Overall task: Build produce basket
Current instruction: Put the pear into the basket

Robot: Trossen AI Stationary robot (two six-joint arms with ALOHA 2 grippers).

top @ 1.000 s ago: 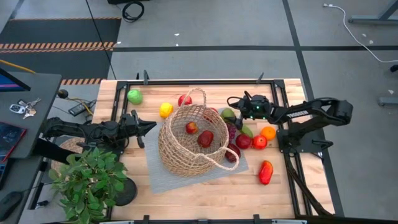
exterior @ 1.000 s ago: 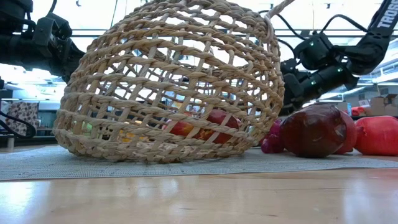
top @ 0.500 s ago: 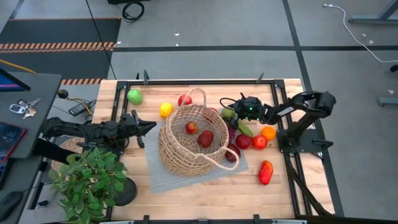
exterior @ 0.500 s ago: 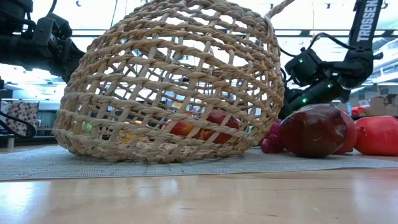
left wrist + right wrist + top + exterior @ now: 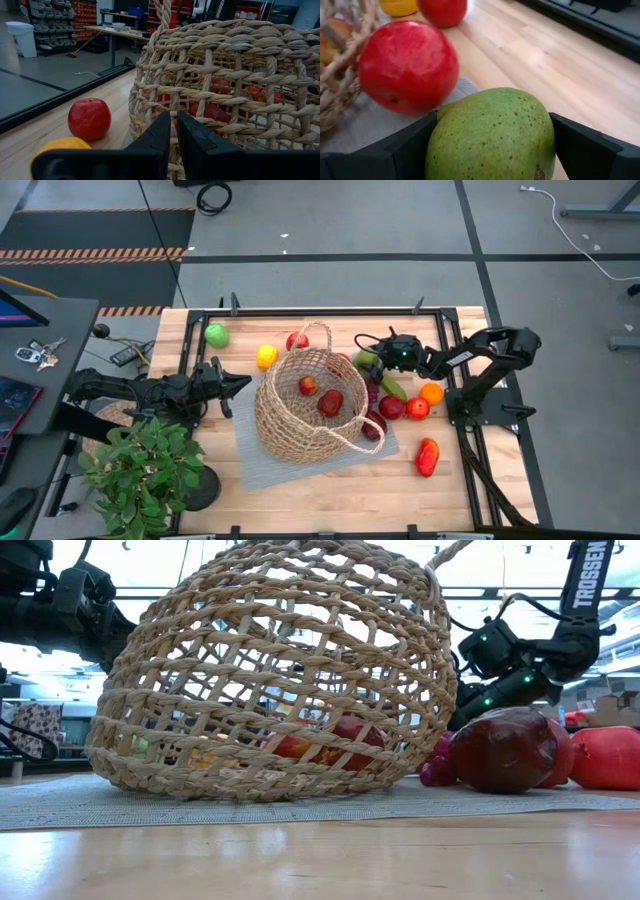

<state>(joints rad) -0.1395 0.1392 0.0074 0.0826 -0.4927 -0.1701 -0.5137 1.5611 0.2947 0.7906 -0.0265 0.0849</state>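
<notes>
Standing upright on a grey mat (image 5: pixel 300 465), the basket (image 5: pixel 300 405) sat mid-desk (image 5: pixel 330 495) with its mouth facing up. Two red fruits (image 5: pixel 330 402) lay inside it. Just beyond the basket the right gripper (image 5: pixel 368 360) straddled a green pear (image 5: pixel 492 135), one finger on each flank, spread wide; whether they had begun to press on it I could not tell. A red apple (image 5: pixel 407 65) lay on the mat just beside the pear, touching the wicker. More produce clustered near the basket: a dark red piece (image 5: pixel 375 425), a red one (image 5: pixel 391 407), a tomato-like one (image 5: pixel 417 408) and an orange (image 5: pixel 431 392). A red pepper (image 5: pixel 427 457) lay apart toward the near edge. Behind the basket were a lemon (image 5: pixel 266 356), another apple (image 5: pixel 296 340) and, farther off, a green apple (image 5: pixel 216 334). The left gripper (image 5: pixel 240 383), fingers together and empty, pointed at the basket's wall from the left. A potted plant (image 5: pixel 140 470) stood at the near left corner.
</notes>
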